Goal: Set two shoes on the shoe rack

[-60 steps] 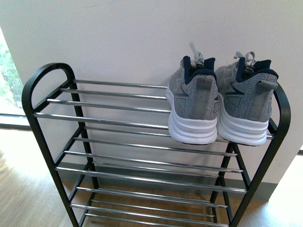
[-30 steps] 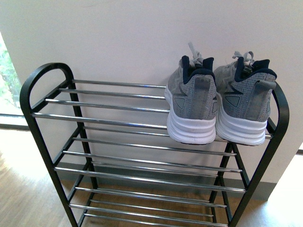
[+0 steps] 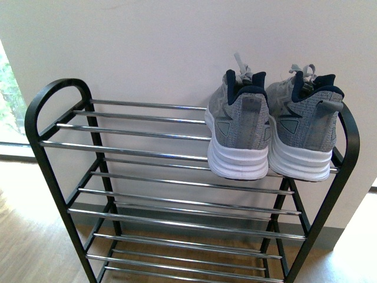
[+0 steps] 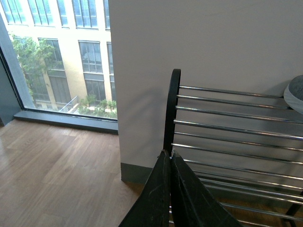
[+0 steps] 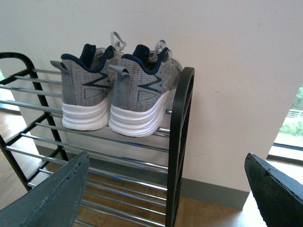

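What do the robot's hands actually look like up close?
The left gripper has flat, near-black jaws tapering to narrow tips, faintly scratched. The right gripper has broad, dark slate-grey jaws with a finely textured face. No cables or markings show.

Front cam close, above shoe rack (image 3: 65, 83); L wrist shares rack's left end, R wrist right end + shoes (image 5: 137, 99).

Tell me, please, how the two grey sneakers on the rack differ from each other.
The left sneaker sits nearer the shoe rack's middle; the right sneaker sits beside its rounded right end. The left sneaker's heel tab sticks out, as does the right sneaker's. Both rest on the top tier, heels toward the camera.
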